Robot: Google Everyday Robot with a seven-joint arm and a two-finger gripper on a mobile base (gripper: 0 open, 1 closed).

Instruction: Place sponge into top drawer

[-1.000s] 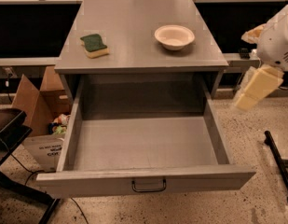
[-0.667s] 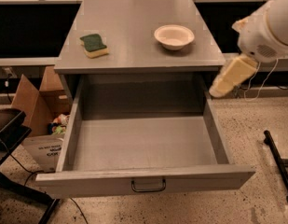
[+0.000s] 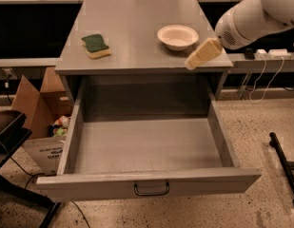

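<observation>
The sponge, dark green on top of pale yellow foam, lies on the left side of the grey cabinet top. The top drawer stands pulled fully open below it, and nothing shows inside; its dark wire handle is at the centre of the front panel. My gripper, with yellowish pads, hangs from the white arm over the right front corner of the cabinet top, well to the right of the sponge and just right of the bowl.
A white bowl sits on the right part of the cabinet top. A cardboard box stands on the floor at the left, next to a dark chair. A black stand leg lies on the floor at right.
My arm and gripper have moved left and farther back, from beside the cabinet's right edge to over its right front corner. The sponge, bowl and drawer have not moved.
</observation>
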